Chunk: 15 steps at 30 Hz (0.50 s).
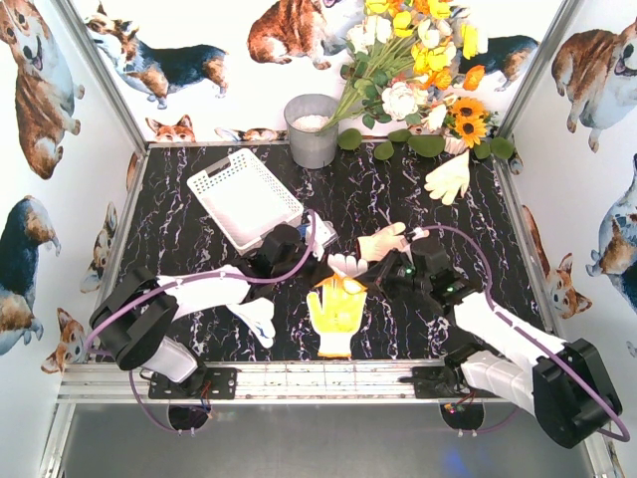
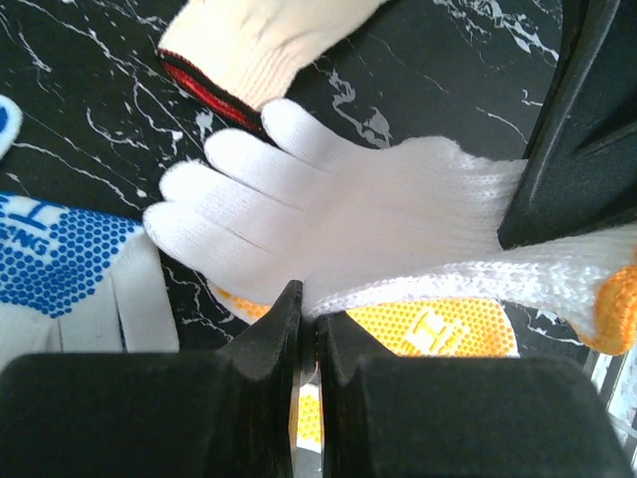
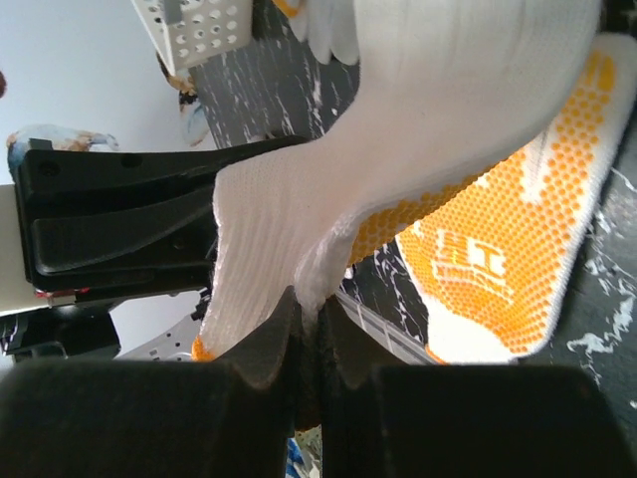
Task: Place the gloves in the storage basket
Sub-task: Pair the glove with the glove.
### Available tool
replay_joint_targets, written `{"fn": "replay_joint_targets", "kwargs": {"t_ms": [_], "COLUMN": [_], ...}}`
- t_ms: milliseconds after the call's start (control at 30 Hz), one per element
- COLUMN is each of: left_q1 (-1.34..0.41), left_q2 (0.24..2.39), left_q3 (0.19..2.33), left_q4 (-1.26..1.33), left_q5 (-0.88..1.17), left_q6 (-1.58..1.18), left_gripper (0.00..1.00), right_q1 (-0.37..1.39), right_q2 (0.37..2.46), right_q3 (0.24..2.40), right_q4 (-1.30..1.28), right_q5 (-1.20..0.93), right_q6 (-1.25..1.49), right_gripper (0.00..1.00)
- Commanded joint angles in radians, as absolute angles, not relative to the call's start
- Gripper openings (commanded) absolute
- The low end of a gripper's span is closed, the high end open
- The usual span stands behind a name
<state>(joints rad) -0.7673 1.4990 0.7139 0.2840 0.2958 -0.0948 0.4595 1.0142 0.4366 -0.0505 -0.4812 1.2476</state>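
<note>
Black marbled bench (image 1: 398, 199): left end effector (image 2: 309, 309) and right end effector (image 3: 307, 304) are both pinching one white glove (image 2: 378, 219), held above the bench; next, letting go of it there.

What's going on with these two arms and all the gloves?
Both grippers are shut on the same white glove in the middle of the table: the left gripper on its side edge, the right gripper near its cuff. It hangs over an orange-dotted glove. The storage basket behind shows no gloves inside, and other gloves lie loose.
</note>
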Motion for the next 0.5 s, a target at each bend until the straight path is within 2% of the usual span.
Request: {"fn": "replay_joint_targets", "kwargs": {"t_ms": [0, 467], "left_q1": [-0.752, -0.761], "left_q2": [1.477, 1.453], "left_q3": [0.688, 0.656], "left_q4": [0.272, 0.232], "left_q5": [0.248, 0.24], "left_q6": [-0.095, -0.089], "left_gripper": [0.0, 0.0], "right_q1": [0.48, 0.557], "right_q2": [0.964, 0.891], "right_q3": [0.41, 0.399], "right_q4": [-0.038, -0.112], "right_q5": [-0.516, -0.498], "right_q6": [1.268, 1.3], "right_gripper": [0.0, 0.0]}}
